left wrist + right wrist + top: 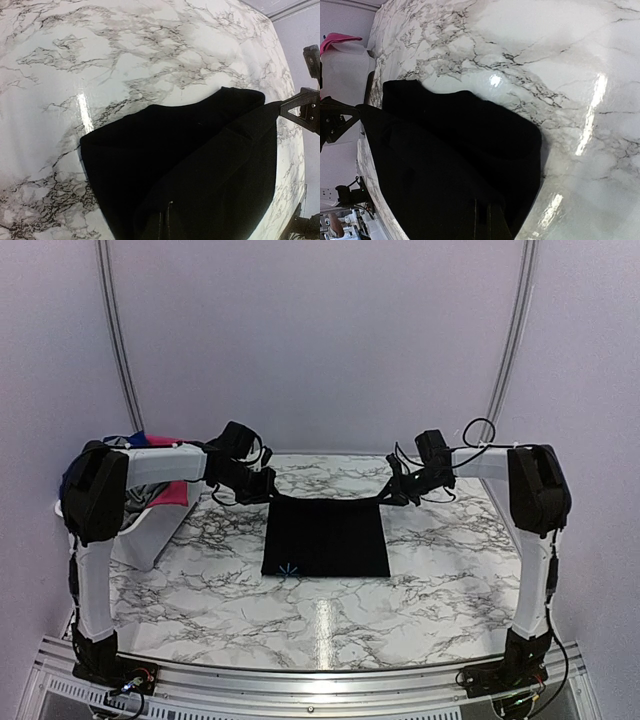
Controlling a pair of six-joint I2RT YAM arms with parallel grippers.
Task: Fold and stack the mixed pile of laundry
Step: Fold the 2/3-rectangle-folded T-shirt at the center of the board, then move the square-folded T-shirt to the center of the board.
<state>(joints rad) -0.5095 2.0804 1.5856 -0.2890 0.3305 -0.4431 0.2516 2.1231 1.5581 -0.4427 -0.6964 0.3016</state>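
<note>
From above, the black garment (325, 540) lies near the middle of the marble table (200, 590). Its near part is flat on the table. Its far edge is lifted and pulled straight between the two claws. The left gripper (265, 487) is closed tight on the far left corner, and the right gripper (392, 492) is closed tight on the far right corner. A white basket (150, 530) stands at the left side of the table, well apart from the black garment, with a pink piece (172, 492) inside. In the left wrist view, the black cloth fills the lower right and runs up to this claw at the bottom edge. The fingers are too dark to pick out against it. The other claw shows at the right edge, at the far corner of the cloth. In the right wrist view, the black cloth fills the lower left and comes right up to this claw. The basket and the pink piece sit in the top left corner.
</note>
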